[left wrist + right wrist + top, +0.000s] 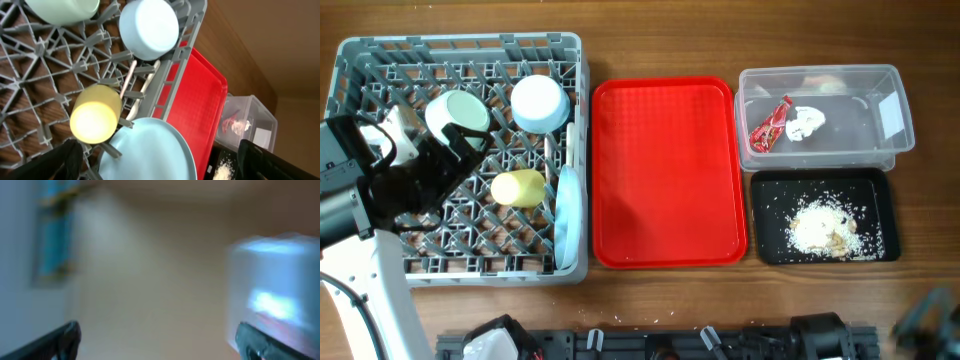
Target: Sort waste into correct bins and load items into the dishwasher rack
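The grey dishwasher rack (350,60) at the left holds the pale green bowl (457,115), the small light blue bowl (540,103), the yellow cup (518,188) on its side, and the light blue plate (568,215) on edge at its right wall. White cutlery (129,80) lies between the pegs. My left gripper (460,160) hovers open and empty over the rack, near the pale green bowl. The clear tub (865,80) holds the red wrapper (770,125) and the tissue (806,122). The black tray (770,190) holds rice scraps (825,228). My right gripper (157,340) is open and empty, its view blurred.
The red tray (665,170) lies bare between the rack and the two bins; it also shows in the left wrist view (200,100). My right arm (928,320) is a blur at the table's front right corner. Arm bases stand along the front edge.
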Motion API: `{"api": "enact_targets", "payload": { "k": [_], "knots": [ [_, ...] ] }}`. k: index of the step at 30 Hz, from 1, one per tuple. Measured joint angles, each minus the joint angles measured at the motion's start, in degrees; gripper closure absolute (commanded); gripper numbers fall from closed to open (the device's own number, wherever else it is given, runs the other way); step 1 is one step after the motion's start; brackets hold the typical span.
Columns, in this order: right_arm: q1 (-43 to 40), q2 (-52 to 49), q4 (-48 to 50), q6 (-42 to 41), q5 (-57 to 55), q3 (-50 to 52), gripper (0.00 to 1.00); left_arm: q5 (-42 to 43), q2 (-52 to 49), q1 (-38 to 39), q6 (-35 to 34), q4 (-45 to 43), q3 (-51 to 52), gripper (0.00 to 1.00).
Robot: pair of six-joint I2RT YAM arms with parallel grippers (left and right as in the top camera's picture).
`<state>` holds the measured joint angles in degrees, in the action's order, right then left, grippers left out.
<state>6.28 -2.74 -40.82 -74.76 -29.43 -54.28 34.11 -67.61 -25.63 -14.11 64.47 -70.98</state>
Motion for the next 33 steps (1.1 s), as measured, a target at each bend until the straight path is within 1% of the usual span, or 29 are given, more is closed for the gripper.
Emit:
{"api": "enact_targets", "payload": {
  "k": [1, 2, 3, 4, 6, 8, 10, 13, 16, 18, 20, 21, 24, 26, 29, 33],
  "knots": [
    [0.0, -0.7, 13.0, 12.5, 5.4, 2.9, 0.00, 0.0, 0.1, 0.0, 0.0, 0.1, 0.0, 0.00],
    [0.0, -1.0, 22.8, 23.0, 10.3, 5.9, 0.00, -0.1, 0.1, 0.0, 0.0, -0.2, 0.0, 0.00],
    [0.0, -1.0, 30.4, 34.4, 16.4, 9.7, 0.00, -0.2, 0.0, 0.0, 0.0, -0.2, 0.0, 0.00],
    [0.0, -0.9, 35.2, 42.8, 21.0, 13.0, 0.00, -0.2, 0.0, 0.0, 0.0, -0.2, 0.0, 0.00],
    [0.0, -0.9, 36.6, 55.4, 28.9, 18.9, 0.00, -0.2, 0.0, 0.0, 0.0, -0.1, 0.0, 0.00],
    [-0.1, -0.9, 37.2, 62.4, 33.7, 24.8, 0.00, -0.2, 0.0, 0.0, 0.0, -0.2, 0.0, 0.00],
    [-1.0, -0.9, 39.7, 66.2, 36.0, 29.7, 0.00, -0.2, 0.0, 0.0, 0.0, -0.2, 0.0, 0.00],
    [-4.0, -0.8, 44.8, 68.8, 37.5, 37.5, 0.00, -0.2, 0.0, 0.0, 0.0, -0.2, 0.0, 0.00],
    [-6.2, 0.6, 47.1, 68.3, 37.5, 44.6, 0.00, -0.2, 0.0, 0.0, 0.0, -0.2, 0.0, 0.00],
    [-7.3, 1.4, 47.7, 66.0, 37.1, 48.6, 0.00, -0.2, 0.0, 0.0, 0.0, -0.2, 0.0, 0.00],
    [-7.4, 1.6, 47.7, 65.1, 36.9, 51.0, 0.00, -0.2, 0.0, 0.0, 0.0, -0.2, 0.0, 0.00],
    [-7.4, 1.6, 47.7, 64.9, 36.9, 52.1, 0.00, -0.2, 0.0, 0.0, 0.0, -0.1, 0.0, 0.00],
    [-7.4, 1.7, 41.2, 65.2, 36.5, 53.9, 0.00, -0.2, 0.0, 0.0, 0.0, -0.1, 0.0, 0.00],
    [-7.4, 1.8, 41.0, 68.3, 36.5, 53.9, 0.00, -0.2, 0.0, 0.0, 0.0, -0.2, 0.0, 0.01],
    [-7.4, 1.8, 40.9, 75.0, 36.5, 53.9, 0.00, -0.2, 0.0, 0.0, 0.0, -0.2, 0.0, 0.00],
    [-7.4, 1.8, 40.9, 78.2, 36.4, 53.9, 0.00, -0.2, 0.0, 0.0, 0.0, -0.2, 0.0, 0.00]
  ]
}}
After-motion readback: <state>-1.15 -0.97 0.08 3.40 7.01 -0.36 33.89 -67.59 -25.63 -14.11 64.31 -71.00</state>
